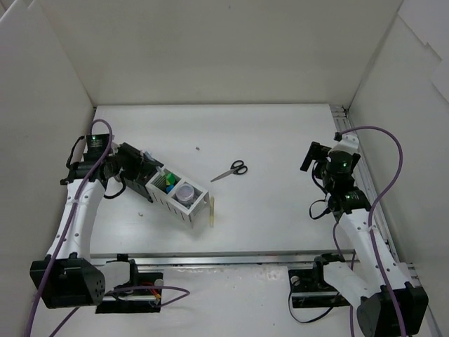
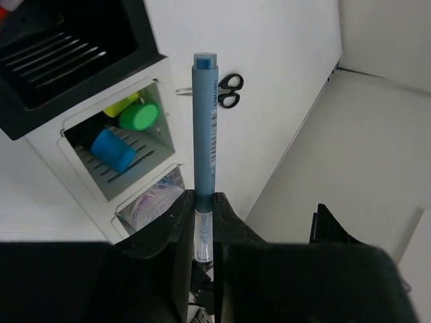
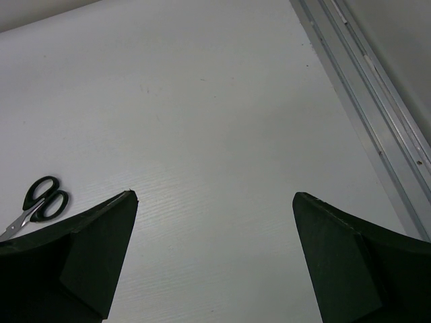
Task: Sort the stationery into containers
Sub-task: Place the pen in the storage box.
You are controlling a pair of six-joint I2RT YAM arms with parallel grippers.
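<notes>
My left gripper is shut on a blue pen, which sticks straight out past the fingertips. In the top view this gripper hangs over the black end of the container row. The white box holds yellow, green and blue highlighters; the box beside it holds a clear jar. Black-handled scissors lie on the table right of the row and also show in the left wrist view and the right wrist view. My right gripper is open and empty above bare table.
A pale yellow pen lies on the table beside the row's near end. White walls enclose the table on three sides. A metal rail runs along the right edge.
</notes>
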